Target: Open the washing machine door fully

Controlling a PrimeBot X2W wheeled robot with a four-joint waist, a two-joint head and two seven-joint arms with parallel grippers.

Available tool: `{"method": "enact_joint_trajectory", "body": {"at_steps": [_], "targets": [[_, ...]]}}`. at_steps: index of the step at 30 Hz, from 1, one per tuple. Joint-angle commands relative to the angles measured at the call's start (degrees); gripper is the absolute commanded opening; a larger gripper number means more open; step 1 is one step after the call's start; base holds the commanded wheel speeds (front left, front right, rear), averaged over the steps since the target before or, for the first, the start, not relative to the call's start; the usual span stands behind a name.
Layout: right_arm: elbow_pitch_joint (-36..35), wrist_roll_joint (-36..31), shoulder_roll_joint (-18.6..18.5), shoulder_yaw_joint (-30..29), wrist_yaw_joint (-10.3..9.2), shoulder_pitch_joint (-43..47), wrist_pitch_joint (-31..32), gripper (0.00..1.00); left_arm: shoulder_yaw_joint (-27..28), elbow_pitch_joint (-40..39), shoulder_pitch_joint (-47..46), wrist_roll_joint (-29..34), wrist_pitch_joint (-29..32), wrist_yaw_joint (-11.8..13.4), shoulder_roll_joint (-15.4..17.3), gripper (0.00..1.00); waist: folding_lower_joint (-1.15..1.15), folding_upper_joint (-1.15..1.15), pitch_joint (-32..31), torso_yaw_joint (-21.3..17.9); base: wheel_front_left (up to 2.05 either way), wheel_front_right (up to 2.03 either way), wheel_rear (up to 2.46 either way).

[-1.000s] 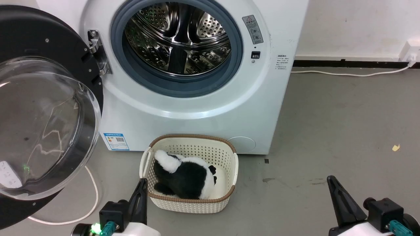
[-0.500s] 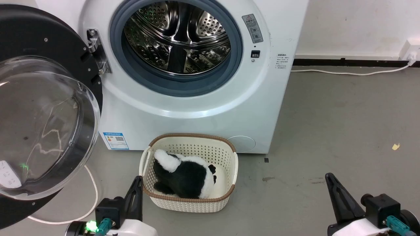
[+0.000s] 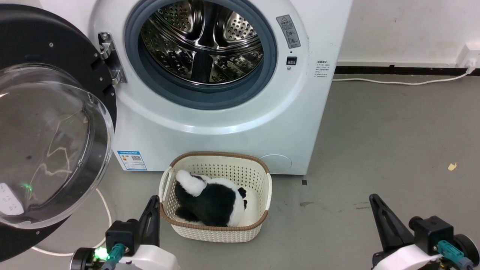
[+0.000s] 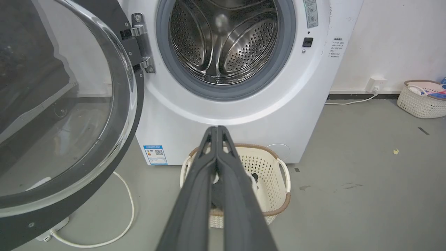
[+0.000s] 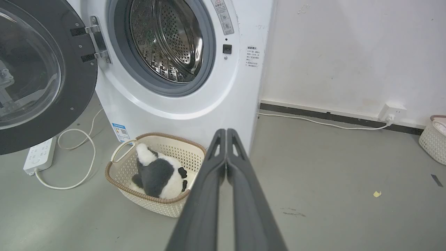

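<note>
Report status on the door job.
Left end effector shut, empty. Right end effector shut, empty. Washing machine door swung wide open. Basket apart from door.

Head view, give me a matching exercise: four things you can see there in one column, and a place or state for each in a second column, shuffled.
Things:
1. round glossy black washing machine door
2. cream woven basket
3. black and white plush toy
4. left gripper

Places or states:
A. lying inside the basket
B. swung wide open, at the left
C. shut, holding nothing
D. standing on the grey floor before the white washing machine

Pairs: 1-B, 2-D, 3-A, 4-C
</note>
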Motion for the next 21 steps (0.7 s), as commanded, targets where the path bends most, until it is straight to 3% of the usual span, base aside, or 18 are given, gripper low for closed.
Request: {"method": "enact_joint_trajectory", "body": {"at_steps": [1, 21], "targets": [[0.14, -0.34, 0.22, 0.16, 0.03, -0.82, 0.22, 0.0, 0.41, -0.51, -0.52, 0.77, 0.31, -0.41, -0.13, 0.0, -0.01, 0.0, 0.02, -0.01, 0.0, 0.0, 0.0], [0.24, -1.44, 0.27, 0.57, 0.04, -2.22, 2.1, 0.0, 3.4, -2.02, -0.95, 3.5, 2.69, -1.93, -1.27, 0.0, -0.01, 0.0, 0.36, -0.11, 0.0, 0.0, 0.0]]}}
